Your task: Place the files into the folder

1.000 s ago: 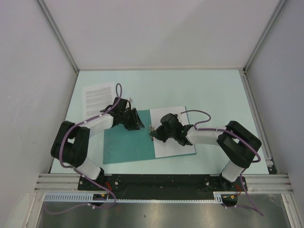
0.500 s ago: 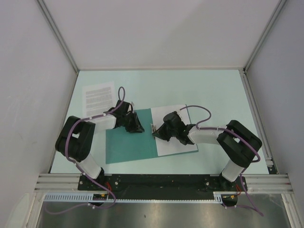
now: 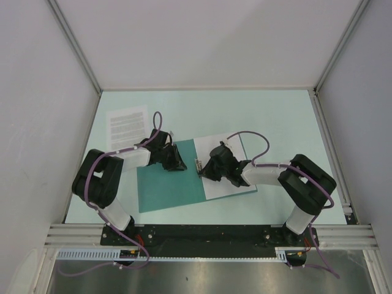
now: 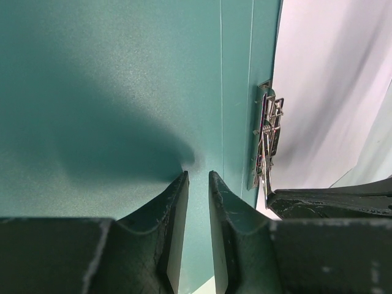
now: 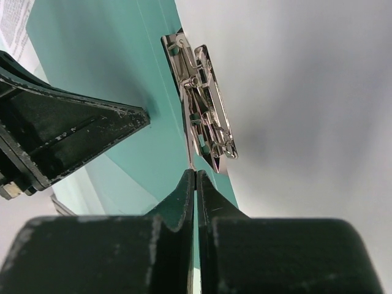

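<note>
Left wrist footage showed us the left gripper (image 4: 198,177) with its jaws parted by only a narrow slit, nothing between them, the open teal folder (image 4: 110,92) flat just beyond the tips and its metal clip (image 4: 266,141) to their right. We saw the right gripper (image 5: 196,173) pinched closed on the end of the clip's thin metal lever, the clip just past its tips, the nearly blank sheet (image 5: 294,92) to their right. The printed sheet (image 3: 127,124) lay well beyond the left jaws, outside the folder.

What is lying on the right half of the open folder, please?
On that half of the folder, a white sheet lies next to the metal clip at the fold. The right arm hides its middle, and whatever may be beneath the sheet is covered.
</note>
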Robot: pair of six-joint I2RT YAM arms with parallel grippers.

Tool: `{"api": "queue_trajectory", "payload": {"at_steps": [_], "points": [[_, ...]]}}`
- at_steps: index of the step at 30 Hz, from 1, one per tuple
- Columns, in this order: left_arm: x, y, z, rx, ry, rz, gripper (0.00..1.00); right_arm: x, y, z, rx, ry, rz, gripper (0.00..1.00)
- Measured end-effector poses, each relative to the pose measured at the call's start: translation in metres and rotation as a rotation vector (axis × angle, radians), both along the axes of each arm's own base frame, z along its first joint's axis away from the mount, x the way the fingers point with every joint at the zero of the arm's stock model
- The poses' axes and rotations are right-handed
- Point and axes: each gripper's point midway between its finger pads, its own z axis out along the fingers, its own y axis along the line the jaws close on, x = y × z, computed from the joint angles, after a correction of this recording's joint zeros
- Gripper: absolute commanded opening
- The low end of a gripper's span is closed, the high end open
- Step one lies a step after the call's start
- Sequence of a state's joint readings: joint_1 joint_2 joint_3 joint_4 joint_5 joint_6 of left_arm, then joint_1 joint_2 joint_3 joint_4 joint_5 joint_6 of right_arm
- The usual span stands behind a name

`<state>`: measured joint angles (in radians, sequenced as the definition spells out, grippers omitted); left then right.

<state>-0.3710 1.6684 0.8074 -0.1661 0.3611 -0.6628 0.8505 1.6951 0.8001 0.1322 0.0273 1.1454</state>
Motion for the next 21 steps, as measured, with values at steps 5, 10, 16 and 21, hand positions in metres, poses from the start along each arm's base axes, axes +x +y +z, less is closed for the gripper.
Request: {"api": "queue_trajectory", "payload": {"at_steps": [5,10,16,21], "points": [[0.000,0.000,0.000,0.001,-0.001,0.001,0.28,0.001,-0.001,-0.007,-0.047,-0.037,0.043,0.00],[0.001,0.001,0.000,0.006,-0.004,0.004,0.28,0.003,0.002,-0.010,-0.076,-0.074,0.081,0.00],[0.005,0.003,0.000,0.023,-0.020,0.007,0.28,0.011,0.004,-0.010,-0.095,-0.113,0.087,0.00],[0.009,0.005,0.001,0.038,-0.030,0.011,0.28,0.016,0.005,-0.011,-0.108,-0.137,0.089,0.00]]}}
